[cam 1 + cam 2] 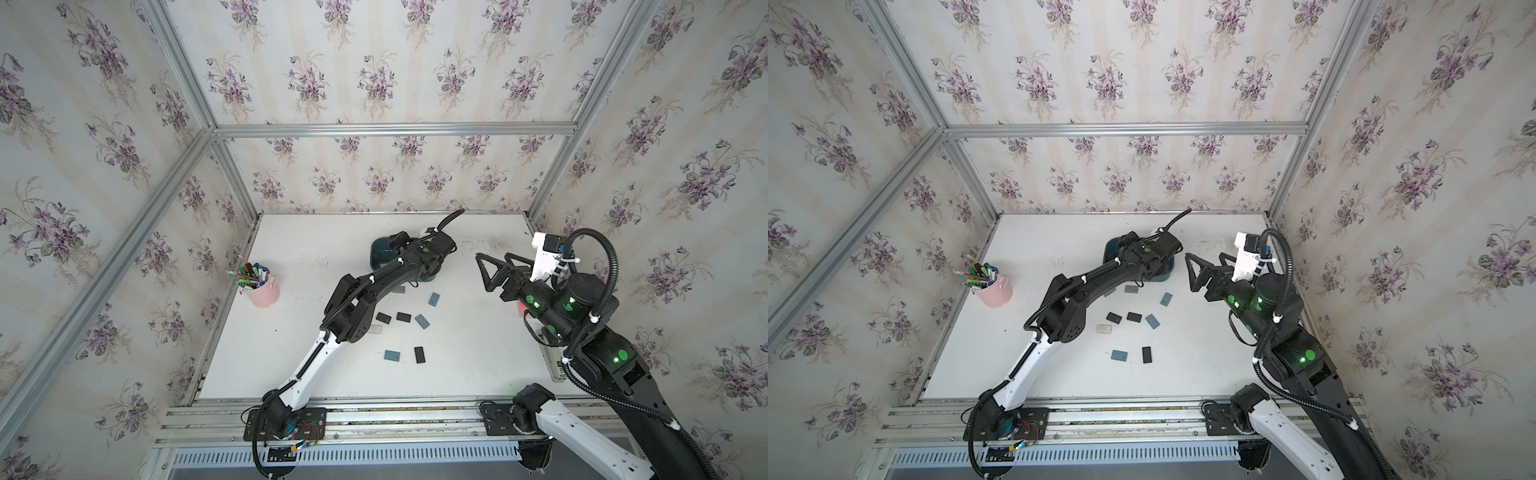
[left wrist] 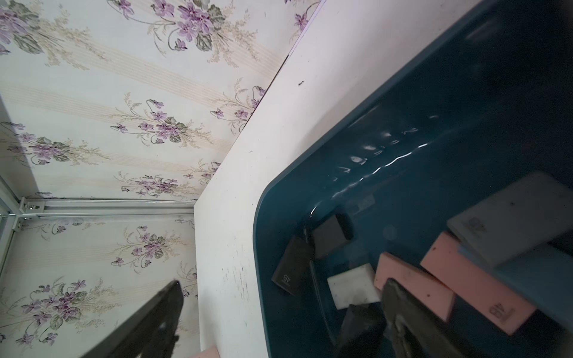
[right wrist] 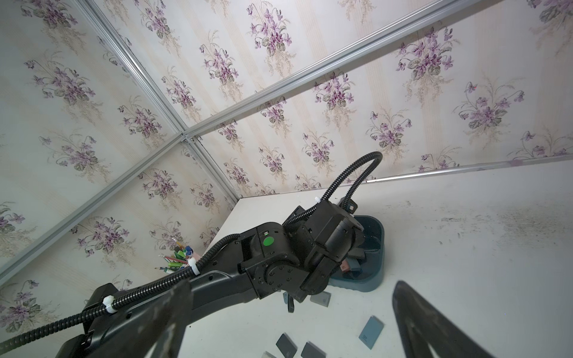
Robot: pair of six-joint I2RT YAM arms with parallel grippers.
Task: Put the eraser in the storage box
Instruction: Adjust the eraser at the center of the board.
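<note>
Both top views overlook the whole table (image 1: pixel 457 357) from high; wrist views share the storage box (image 2: pixel 403 124).

Your left arm (image 1: pixel 374 286) covers most of the storage box (image 1: pixel 377 254) in both top views. In the left wrist view, the left gripper (image 2: pixel 282 283) has its fingers (image 2: pixel 155 322) cut by the edge, and the box is cut too. A red thing (image 1: pixel 521 306) sits behind your right arm (image 1: pixel 582 291); maybe an eraser, can't tell.

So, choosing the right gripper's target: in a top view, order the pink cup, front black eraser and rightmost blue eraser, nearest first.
1. rightmost blue eraser, left of the right gripper
2. front black eraser, toward the front
3. pink cup, far left
</note>
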